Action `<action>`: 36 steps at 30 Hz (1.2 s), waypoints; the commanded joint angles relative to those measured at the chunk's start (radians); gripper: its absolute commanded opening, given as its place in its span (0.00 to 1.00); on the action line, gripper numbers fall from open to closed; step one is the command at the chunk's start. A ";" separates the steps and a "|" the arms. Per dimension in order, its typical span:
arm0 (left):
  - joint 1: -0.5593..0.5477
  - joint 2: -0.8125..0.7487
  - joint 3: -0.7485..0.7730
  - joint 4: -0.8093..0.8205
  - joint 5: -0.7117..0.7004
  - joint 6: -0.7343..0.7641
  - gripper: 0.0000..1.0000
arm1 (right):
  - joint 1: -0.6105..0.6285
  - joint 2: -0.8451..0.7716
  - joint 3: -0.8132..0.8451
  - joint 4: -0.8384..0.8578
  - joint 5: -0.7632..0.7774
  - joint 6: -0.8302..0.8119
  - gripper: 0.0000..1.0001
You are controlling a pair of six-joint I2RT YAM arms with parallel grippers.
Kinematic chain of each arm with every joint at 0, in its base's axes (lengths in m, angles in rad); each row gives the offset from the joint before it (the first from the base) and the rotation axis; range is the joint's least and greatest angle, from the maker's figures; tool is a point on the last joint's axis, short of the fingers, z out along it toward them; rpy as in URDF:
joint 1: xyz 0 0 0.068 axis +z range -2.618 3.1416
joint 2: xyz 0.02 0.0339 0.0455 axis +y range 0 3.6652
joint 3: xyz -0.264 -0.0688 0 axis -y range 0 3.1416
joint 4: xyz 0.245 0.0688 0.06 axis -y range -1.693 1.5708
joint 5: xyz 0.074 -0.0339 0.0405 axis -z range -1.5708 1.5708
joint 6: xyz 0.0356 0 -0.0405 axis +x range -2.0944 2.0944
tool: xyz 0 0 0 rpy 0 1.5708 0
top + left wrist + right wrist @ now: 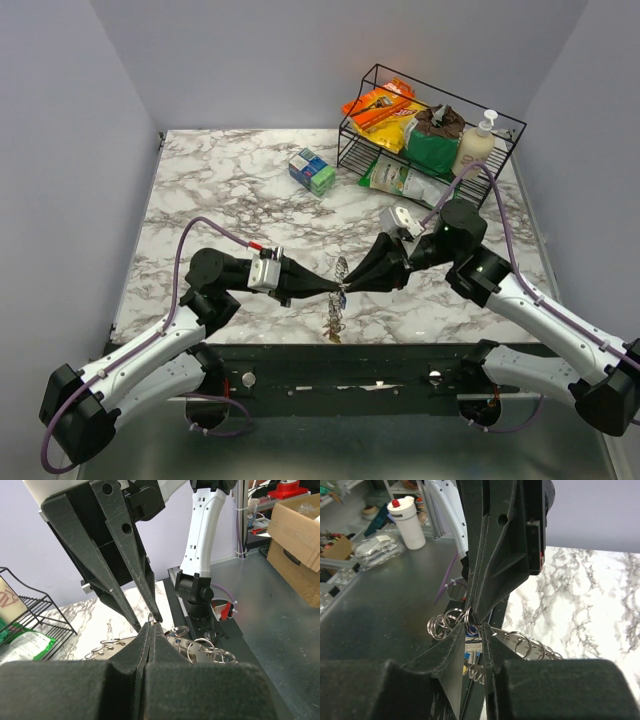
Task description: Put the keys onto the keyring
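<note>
**Two claws meet at the keyring**

The left claw (328, 288) and the right claw (348, 289) meet tip to tip over the near edge of the bench (230, 190). The left claw is pressed together on the keyring (527, 646). The right claw's tips are a little apart with a thin silver ring between them; I cannot tell if they pinch it. Keys hang below.

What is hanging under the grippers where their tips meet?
A bunch of keys and small rings dangles there. Its top is covered by the left gripper.
</note>
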 commanded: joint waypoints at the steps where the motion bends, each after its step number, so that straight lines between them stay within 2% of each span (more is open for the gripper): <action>1: -0.002 0.000 0.030 0.056 -0.024 -0.002 0.00 | 0.014 0.019 -0.013 0.041 -0.027 0.030 0.25; 4: -0.003 0.001 0.031 0.056 -0.024 -0.001 0.00 | 0.017 0.025 -0.015 0.044 -0.021 0.037 0.15; 5: -0.002 0.000 0.033 0.056 -0.024 -0.001 0.00 | 0.017 0.025 -0.013 0.043 -0.020 0.039 0.06; 7: -0.002 -0.002 0.036 0.045 -0.023 0.001 0.00 | 0.017 0.026 -0.004 0.034 -0.006 0.039 0.01; 14: -0.002 -0.010 0.070 -0.079 -0.015 0.060 0.00 | 0.017 0.029 0.046 -0.077 0.074 -0.012 0.01; 18: -0.002 -0.020 0.119 -0.297 -0.029 0.149 0.01 | 0.017 0.058 0.094 -0.169 0.094 -0.080 0.01; 19: -0.002 -0.029 0.143 -0.345 -0.040 0.189 0.03 | 0.017 0.066 0.105 -0.209 0.089 -0.106 0.01; 22: -0.002 -0.048 0.183 -0.508 -0.083 0.269 0.23 | 0.017 0.094 0.140 -0.267 0.082 -0.143 0.01; 23: -0.002 -0.053 0.209 -0.543 -0.104 0.289 0.35 | 0.017 0.100 0.146 -0.281 0.085 -0.151 0.01; 25: -0.002 -0.062 0.234 -0.643 -0.124 0.342 0.41 | 0.017 0.112 0.166 -0.316 0.098 -0.166 0.01; 26: -0.002 -0.062 0.255 -0.674 -0.133 0.359 0.48 | 0.017 0.117 0.174 -0.331 0.105 -0.176 0.01; 29: -0.002 -0.057 0.303 -0.798 -0.181 0.418 0.54 | 0.017 0.138 0.208 -0.397 0.134 -0.203 0.01; 36: -0.002 0.012 0.421 -1.079 -0.279 0.533 0.58 | 0.015 0.192 0.273 -0.522 0.200 -0.242 0.01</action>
